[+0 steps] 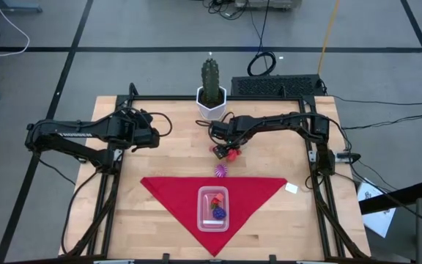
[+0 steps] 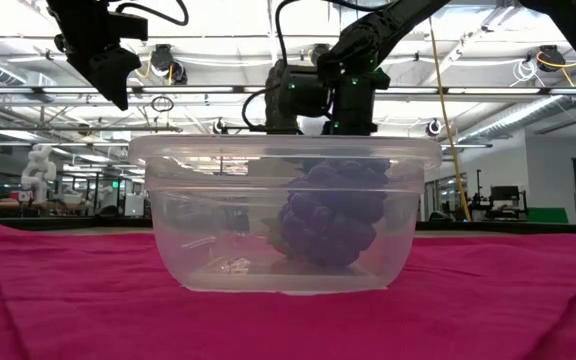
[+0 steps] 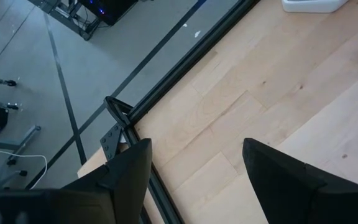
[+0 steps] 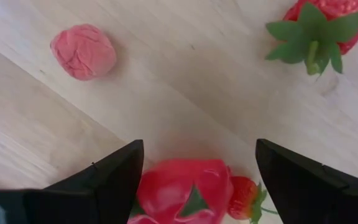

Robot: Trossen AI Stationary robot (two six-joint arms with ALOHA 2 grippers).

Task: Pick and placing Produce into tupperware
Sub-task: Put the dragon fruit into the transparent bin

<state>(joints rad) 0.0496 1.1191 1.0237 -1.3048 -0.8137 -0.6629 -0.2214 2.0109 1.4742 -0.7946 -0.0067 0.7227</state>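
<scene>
right gripper point(image 4: 194, 171) low over the table point(image 1: 160, 147), near the middle, just in front of the cactus point(image 1: 211, 79) in its white pot point(image 1: 212, 106). fingers point(image 4: 98, 180) wide apart, holding nothing. between them a red fruit point(image 4: 185, 190) lying on the wood, not squeezed. just beside it a little strawberry point(image 4: 244, 196). farther off a pink ball point(image 4: 84, 51) and a bigger strawberry point(image 4: 319, 25) with green leaves, well apart from each other. from above, a purple and white striped piece point(image 1: 220, 171) lying between that bunch and the red cloth point(image 1: 167, 192).

clear box point(image 1: 213, 207) sitting on the red cloth at the front of the table, well away from both grippers. inside it a dark purple berry point(image 2: 333, 212) and a red piece point(image 1: 212, 198).

left gripper point(image 3: 194, 168) up over the left side of the table, far from the fruit. fingers open, empty, only bare wood under them.
</scene>
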